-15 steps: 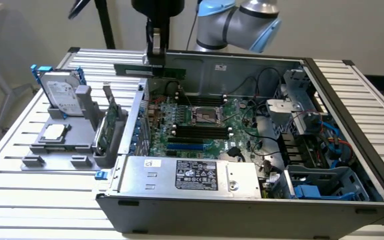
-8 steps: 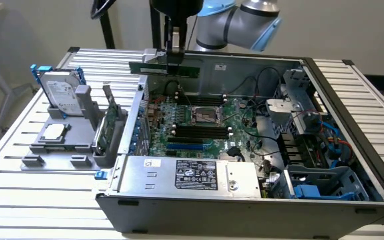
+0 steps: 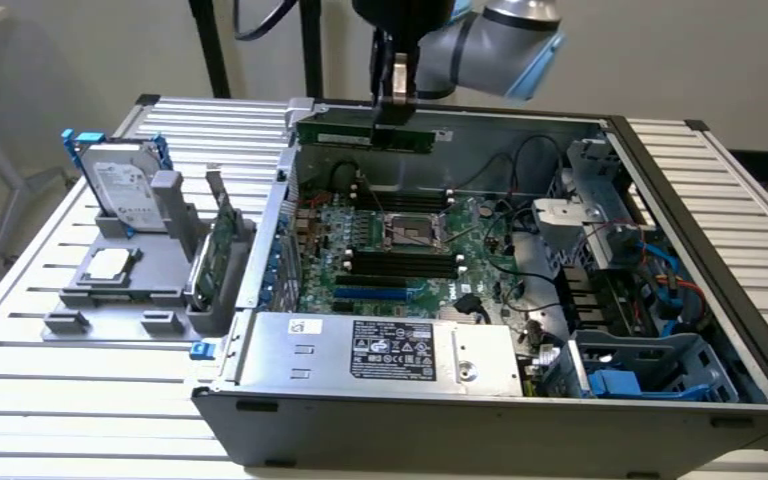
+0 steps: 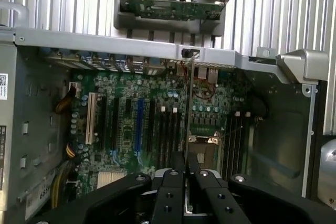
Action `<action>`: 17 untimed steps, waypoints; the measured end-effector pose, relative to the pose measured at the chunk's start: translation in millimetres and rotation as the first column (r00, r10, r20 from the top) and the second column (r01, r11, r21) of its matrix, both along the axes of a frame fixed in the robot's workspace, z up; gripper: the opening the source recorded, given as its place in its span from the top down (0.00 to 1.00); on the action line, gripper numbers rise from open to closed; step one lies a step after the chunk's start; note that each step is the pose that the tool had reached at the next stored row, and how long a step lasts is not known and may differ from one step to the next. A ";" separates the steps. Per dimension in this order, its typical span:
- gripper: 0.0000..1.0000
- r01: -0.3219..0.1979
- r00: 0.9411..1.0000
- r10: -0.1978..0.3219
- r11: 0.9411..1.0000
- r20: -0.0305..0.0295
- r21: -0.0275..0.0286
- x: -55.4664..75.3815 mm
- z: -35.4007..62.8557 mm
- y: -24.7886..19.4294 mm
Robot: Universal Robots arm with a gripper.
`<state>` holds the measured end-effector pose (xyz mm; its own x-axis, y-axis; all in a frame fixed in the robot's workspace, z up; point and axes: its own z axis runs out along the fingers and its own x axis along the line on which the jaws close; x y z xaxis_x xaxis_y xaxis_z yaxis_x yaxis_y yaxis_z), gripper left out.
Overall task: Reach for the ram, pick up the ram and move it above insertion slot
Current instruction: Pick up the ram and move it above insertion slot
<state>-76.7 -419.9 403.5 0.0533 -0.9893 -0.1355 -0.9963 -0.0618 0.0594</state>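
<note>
Hanging over the open computer case (image 3: 704, 250) in the exterior view, the claw (image 3: 395, 100) is pinched tight on the ram (image 3: 365, 133), a long green stick held level above the back of the green board (image 3: 398, 250). It looks light and stiff, but thin and easy to hurt, so holding its top edge near the middle seems best. From the wrist view, the ram (image 4: 187, 103) shows as a thin edge running out from the claw (image 4: 186, 174), above the dark slots (image 4: 167, 135).
</note>
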 end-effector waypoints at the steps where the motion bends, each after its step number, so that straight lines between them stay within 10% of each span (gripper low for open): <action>1: 0.87 0.000 1.000 0.000 1.000 0.000 0.001 4.9 0.0 0.6; 12: 0.87 0.000 1.000 0.000 1.000 0.000 0.016 53.6 -0.7 3.7; 17: 0.87 0.000 1.000 0.000 1.000 0.000 0.016 53.8 -0.7 3.7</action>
